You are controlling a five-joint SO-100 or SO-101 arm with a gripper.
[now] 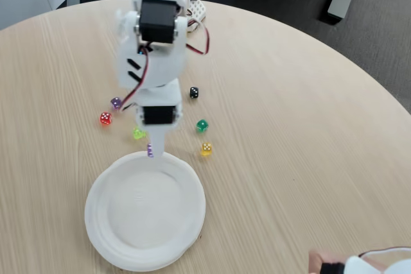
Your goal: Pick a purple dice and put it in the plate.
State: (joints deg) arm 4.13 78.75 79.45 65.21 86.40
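Over the far rim of the plate, fixed view: gripper, fingers pointing down, clamped on one purple dice, which sits at the fingertips just above the plate's upper edge.

Item, plate: round, white, shallow rim, nothing in it, resting on the pale wooden surface.

Item, loose dice on the surface beyond the plate: a second purple die, red die, lime die partly behind the arm, green die, yellow die, black die. All apart from the plate; lime lies nearest its rim.

Item, step in hand, as I judge it: carry and release. The held die hangs at the rim, not the middle, so I would bring the gripper further in over the plate's flat centre and go low before parting the fingers. A drop from height or at the edge risks a bounce off the rim onto the surface. I would open slowly and lift straight up.

Item, bottom right corner: part of a person's hand, well clear of the plate.
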